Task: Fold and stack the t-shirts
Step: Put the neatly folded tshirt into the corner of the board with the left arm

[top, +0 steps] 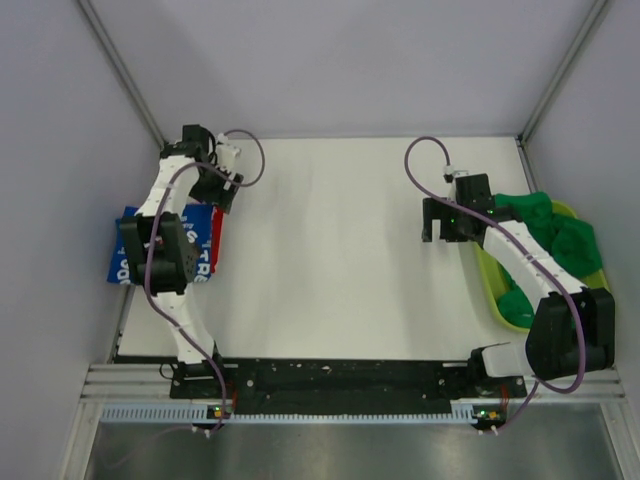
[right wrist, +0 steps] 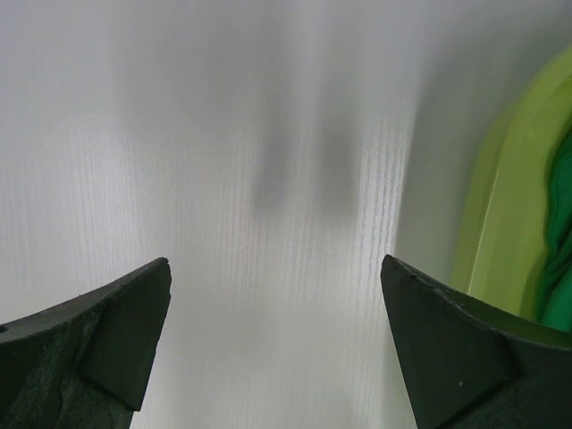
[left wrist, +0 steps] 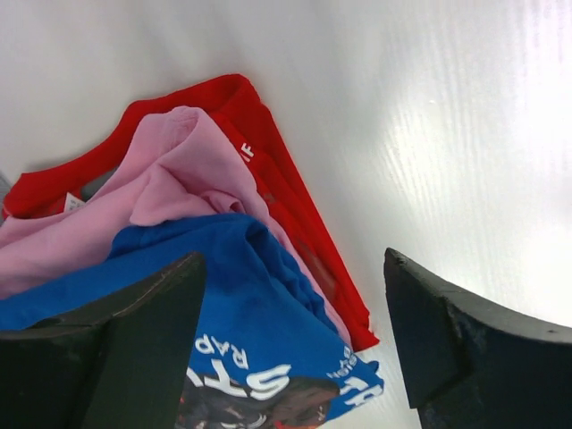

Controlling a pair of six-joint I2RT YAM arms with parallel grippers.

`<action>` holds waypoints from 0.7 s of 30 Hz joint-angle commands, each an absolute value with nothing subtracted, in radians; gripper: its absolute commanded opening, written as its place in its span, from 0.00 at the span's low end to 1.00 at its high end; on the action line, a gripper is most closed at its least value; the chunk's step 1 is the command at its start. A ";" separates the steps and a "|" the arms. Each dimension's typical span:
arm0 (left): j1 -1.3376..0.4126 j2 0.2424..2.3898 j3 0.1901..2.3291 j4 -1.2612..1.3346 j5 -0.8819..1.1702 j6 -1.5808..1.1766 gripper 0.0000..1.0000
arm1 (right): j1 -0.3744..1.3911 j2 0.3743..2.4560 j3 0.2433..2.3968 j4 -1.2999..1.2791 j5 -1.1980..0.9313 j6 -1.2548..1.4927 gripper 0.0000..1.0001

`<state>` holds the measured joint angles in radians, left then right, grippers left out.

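T-shirts sit in two spots: a stack at the tabletop's left edge, and green ones heaped in the lime basket at right. From above, the left arm hides most of the stack. The left wrist view shows the blue shirt on top, the pink shirt beneath and the red shirt lowest. The left tool and right tool both gape released, the right over bare tabletop beside the basket.
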<state>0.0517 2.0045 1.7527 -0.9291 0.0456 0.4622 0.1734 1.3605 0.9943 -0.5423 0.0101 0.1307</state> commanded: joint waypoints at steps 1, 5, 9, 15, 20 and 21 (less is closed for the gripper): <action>0.067 1.804 1.724 -0.881 0.143 0.445 0.88 | 0.172 1.331 0.999 -0.534 0.008 0.118 0.99; 0.080 1.709 1.599 -0.764 0.105 0.434 0.91 | 0.172 1.331 0.997 -0.534 0.005 0.118 0.99; 0.080 1.727 1.516 -0.673 -0.029 0.442 0.14 | 0.172 1.330 0.996 -0.534 0.005 0.120 0.99; 0.078 1.851 1.525 -0.720 0.055 0.462 0.00 | 0.172 1.333 0.999 -0.534 0.003 0.120 0.99; 0.077 1.966 1.609 -0.746 0.069 0.436 0.00 | 0.172 1.333 0.996 -0.534 0.006 0.118 0.99; 0.078 1.980 1.614 -0.733 0.049 0.433 0.00 | 0.172 1.330 0.996 -0.534 0.006 0.120 0.99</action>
